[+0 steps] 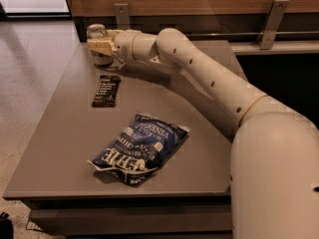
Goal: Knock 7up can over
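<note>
7up can (96, 32) upright | gripper (102, 46) against the can, grip state cannot be told | snack bar (106, 90) near can | chip bag (142, 147) well apart from can

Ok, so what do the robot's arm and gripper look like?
The arm is cream-white, made of thick rounded segments with small dark dots along it and a thin tan ring near its bulky base. The gripper, at the can in the far corner of the table, is tan and blocky.

On the grey table (60, 148) a dark snack bar (106, 90) lies upper left, and a blue, perhaps opened, chip bag (142, 147) lower centre.
</note>
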Controlling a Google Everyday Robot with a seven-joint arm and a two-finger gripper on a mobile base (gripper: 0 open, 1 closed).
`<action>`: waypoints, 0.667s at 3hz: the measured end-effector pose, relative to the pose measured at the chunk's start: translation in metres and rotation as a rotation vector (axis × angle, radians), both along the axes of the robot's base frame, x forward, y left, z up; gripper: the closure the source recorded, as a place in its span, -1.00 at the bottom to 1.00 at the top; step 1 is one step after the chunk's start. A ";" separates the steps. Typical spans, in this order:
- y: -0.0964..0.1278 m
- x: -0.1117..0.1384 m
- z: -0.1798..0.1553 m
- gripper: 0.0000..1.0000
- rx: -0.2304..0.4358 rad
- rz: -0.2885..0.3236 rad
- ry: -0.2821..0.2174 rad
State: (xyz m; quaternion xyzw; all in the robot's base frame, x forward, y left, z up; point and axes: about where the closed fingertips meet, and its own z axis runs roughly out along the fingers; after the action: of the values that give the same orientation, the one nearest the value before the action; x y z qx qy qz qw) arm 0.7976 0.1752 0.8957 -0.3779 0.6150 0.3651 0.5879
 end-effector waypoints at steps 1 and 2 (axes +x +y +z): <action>0.001 -0.007 0.027 1.00 0.002 0.033 -0.023; -0.002 -0.018 0.061 1.00 -0.020 0.059 -0.048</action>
State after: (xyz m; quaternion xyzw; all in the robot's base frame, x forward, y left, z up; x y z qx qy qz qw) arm 0.7799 0.1730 0.9568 -0.4105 0.5927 0.3670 0.5878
